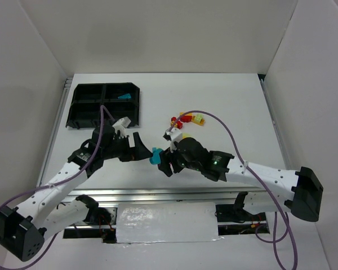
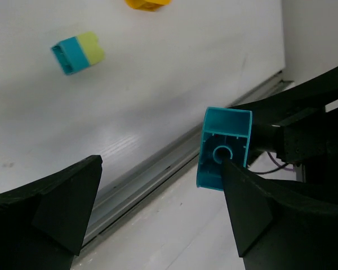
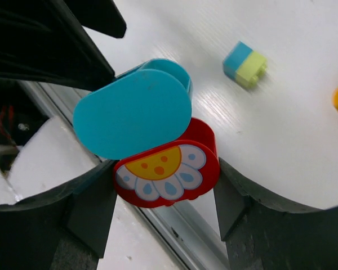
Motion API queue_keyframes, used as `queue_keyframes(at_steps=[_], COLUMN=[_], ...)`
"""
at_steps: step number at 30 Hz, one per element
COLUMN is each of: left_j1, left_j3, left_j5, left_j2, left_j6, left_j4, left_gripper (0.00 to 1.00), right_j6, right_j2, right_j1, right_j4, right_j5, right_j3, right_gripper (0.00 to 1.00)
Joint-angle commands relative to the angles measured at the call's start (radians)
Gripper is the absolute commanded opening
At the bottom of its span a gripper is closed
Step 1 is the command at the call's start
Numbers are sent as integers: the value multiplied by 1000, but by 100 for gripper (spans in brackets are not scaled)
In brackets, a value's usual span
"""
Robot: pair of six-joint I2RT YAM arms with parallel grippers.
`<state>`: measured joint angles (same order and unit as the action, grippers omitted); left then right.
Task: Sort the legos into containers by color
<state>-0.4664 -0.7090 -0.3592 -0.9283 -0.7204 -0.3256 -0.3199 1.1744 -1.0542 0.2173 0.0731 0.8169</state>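
hiding overhead, red brick (image 3: 168, 175) fills right tool (image 3: 163, 205).

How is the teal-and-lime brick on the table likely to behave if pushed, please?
The teal-and-lime brick looks like stiff plastic, unlikely to deform. Its boxy, flat faces suggest it would slide, not roll, on the smooth white table. Being small, it is probably light and may twist when nudged off-centre.

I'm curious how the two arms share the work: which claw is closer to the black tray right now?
Left. The left gripper sits just off the near-right corner of the black tray; the right gripper, holding a teal-and-red brick, is farther right.
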Motion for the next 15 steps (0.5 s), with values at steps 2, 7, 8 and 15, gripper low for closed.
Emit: queue_keyframes(at_steps=[2,7,8,15], left_j1=[-60,-97,-97,-98], left_j3=[11,5,11,0], left_j5=[-199,-185,-191,-72], left_j2=[-36,-90,-90,-47], left_j6=[-126,-148,-152,-142], left_j4=[256,278,287,191], left_gripper=[99,98,97,98], right_j6=[-5,-8,-11,-54], right_j2=[-30,-18,-13,-45], right_j1=[-55,-89,-87,-87], right_j4=[-30,-18,-15,-33], right_j5=[79,129,145,223], right_j3=[19,44,45,10], right_gripper=[24,24,24,17])
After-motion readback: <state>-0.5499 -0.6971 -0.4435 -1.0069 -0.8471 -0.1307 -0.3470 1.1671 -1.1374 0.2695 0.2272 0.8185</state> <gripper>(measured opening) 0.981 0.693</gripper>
